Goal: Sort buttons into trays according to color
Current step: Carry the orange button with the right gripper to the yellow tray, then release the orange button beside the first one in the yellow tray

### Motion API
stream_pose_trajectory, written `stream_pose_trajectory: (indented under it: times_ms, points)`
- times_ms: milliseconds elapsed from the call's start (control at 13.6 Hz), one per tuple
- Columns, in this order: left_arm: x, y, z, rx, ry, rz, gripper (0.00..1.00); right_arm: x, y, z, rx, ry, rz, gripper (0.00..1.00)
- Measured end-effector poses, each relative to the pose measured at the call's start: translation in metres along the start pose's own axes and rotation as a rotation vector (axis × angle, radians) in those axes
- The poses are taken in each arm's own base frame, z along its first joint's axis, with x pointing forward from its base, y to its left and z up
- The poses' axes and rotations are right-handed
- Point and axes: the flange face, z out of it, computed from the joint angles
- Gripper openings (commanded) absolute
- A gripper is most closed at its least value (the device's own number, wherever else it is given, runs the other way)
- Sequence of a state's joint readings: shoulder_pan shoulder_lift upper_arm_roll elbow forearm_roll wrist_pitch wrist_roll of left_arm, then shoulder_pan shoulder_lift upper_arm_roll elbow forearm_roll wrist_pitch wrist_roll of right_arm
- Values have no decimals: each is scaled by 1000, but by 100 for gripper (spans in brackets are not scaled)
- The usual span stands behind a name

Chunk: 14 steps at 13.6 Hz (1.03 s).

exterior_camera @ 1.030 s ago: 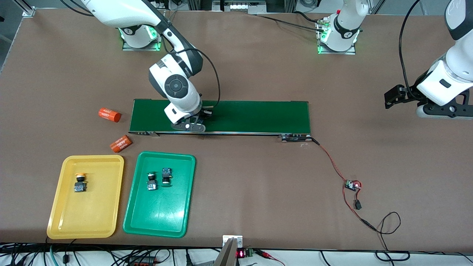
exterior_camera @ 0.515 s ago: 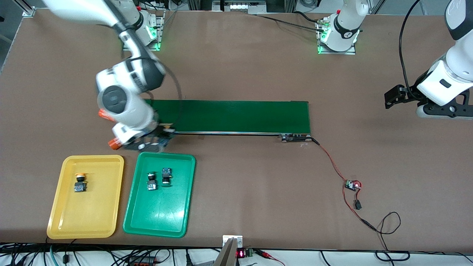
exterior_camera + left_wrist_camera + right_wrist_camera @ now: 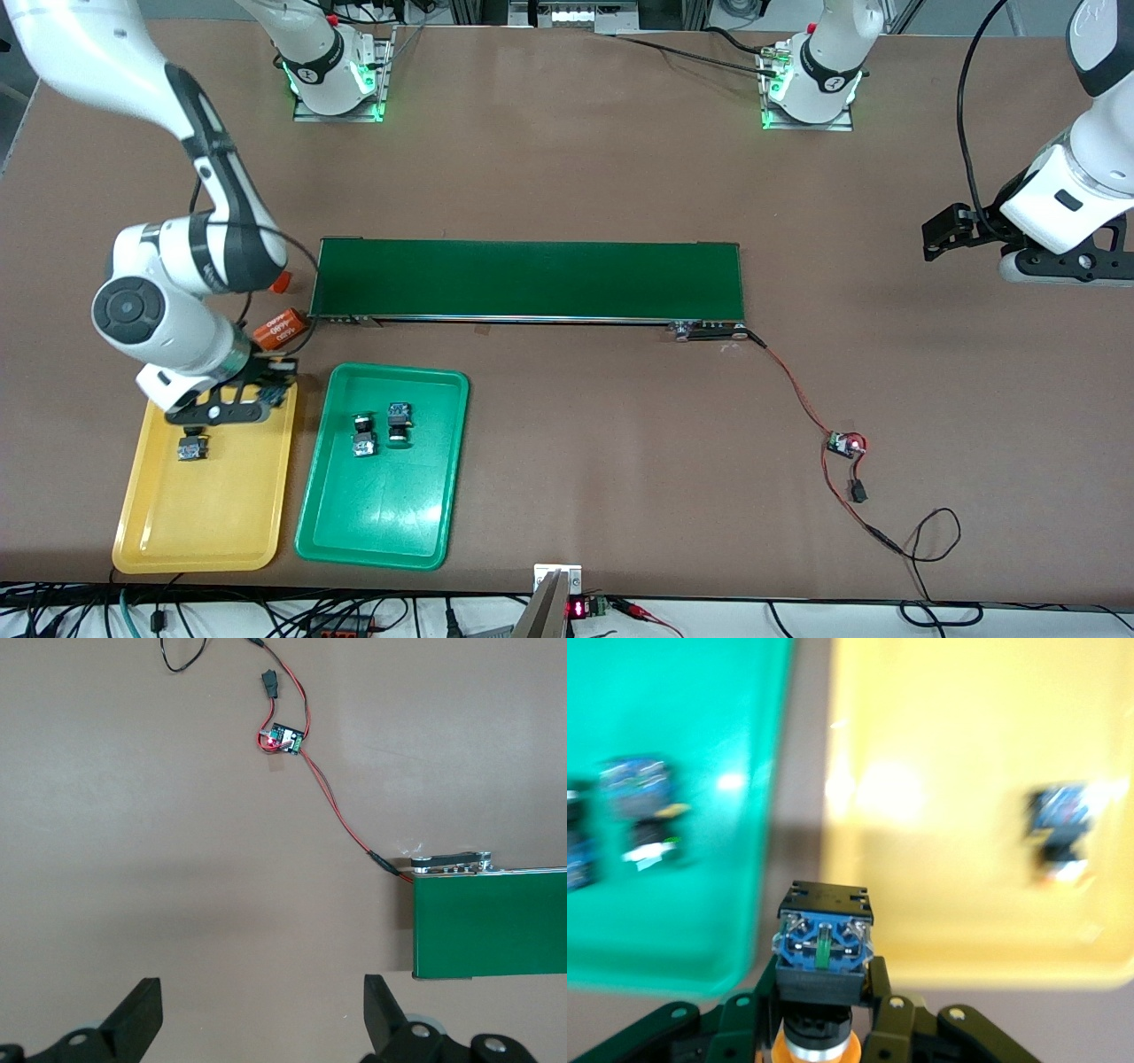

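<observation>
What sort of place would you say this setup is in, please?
Probably a robotics lab or test cell, not a working factory: two robot arms are bolted to a brown table, a short green conveyor belt runs off a loose circuit board, and bundled cables hang along the table's edge.

1. A brown table (image 3: 620,177) fills nearly the whole front view; its surface is matte and evenly lit.
2. A long dark-green belt (image 3: 532,279) lies across the middle of the table.
3. A red-and-black wire (image 3: 797,394) runs from the belt's end to a small circuit board (image 3: 846,444).
4. Cables (image 3: 266,616) hang along the table edge nearest the front camera.
5. Aluminium framing (image 3: 567,13) stands above the table's top edge.
</observation>
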<state>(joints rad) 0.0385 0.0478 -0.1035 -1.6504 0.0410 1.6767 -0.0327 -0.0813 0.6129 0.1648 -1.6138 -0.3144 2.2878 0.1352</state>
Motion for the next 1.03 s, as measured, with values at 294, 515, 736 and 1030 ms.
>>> stream_pose_trajectory:
  times_ms: [294,515,736,1030]
  points:
    - [0,0,0,0,0,0,100,2,41,79,-79,128,-94,19]
    - [0,-3,0,0,0,-6,100,2,49,100,-86,166,-112,31]
    - [0,-7,0,0,0,-9,100,4,49,99,-87,172,-112,100]
    - [0,1,0,0,0,4,100,6,48,97,-86,182,-113,100]
